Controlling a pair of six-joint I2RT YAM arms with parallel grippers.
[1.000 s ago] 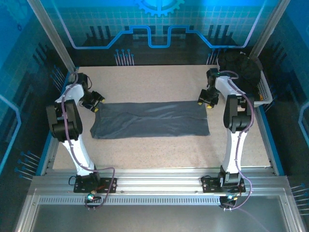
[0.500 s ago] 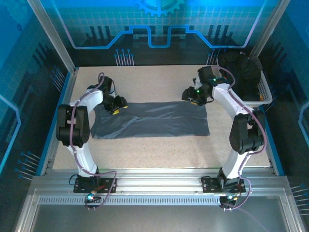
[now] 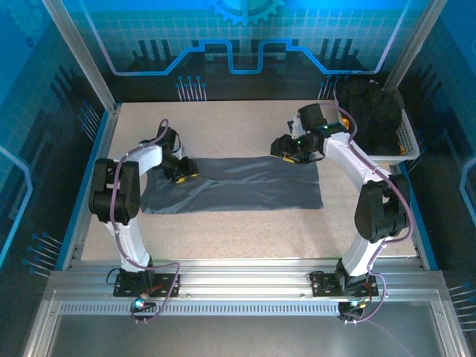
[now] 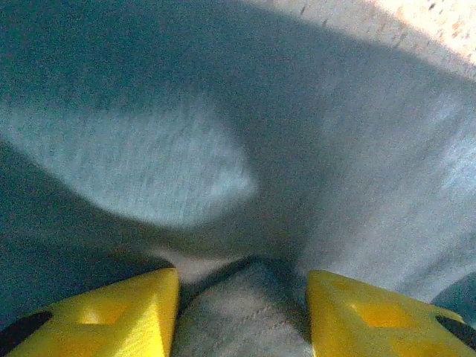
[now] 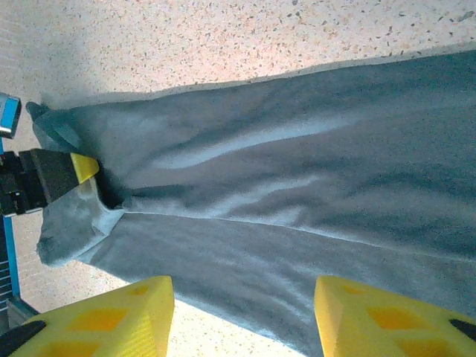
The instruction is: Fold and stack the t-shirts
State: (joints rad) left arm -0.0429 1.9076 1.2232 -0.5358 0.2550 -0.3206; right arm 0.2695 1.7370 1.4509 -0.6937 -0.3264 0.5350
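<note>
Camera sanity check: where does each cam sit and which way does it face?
Top external: above and behind the bases, looking down on the table; both arms, left hand and right hand at the t-shirt.
Left wrist: on the left arm, pointing down, close on the t-shirt; two yellow fingertips, cloth bunched between.
Right wrist: on the right arm, looking down along the t-shirt; two yellow fingertips.
Shared: top external and right wrist both show the left hand.

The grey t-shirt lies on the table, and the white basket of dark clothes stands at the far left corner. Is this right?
No. The white basket stands at the far right corner, not the left; the top external view shows it. The grey t-shirt does lie on the table.
</note>
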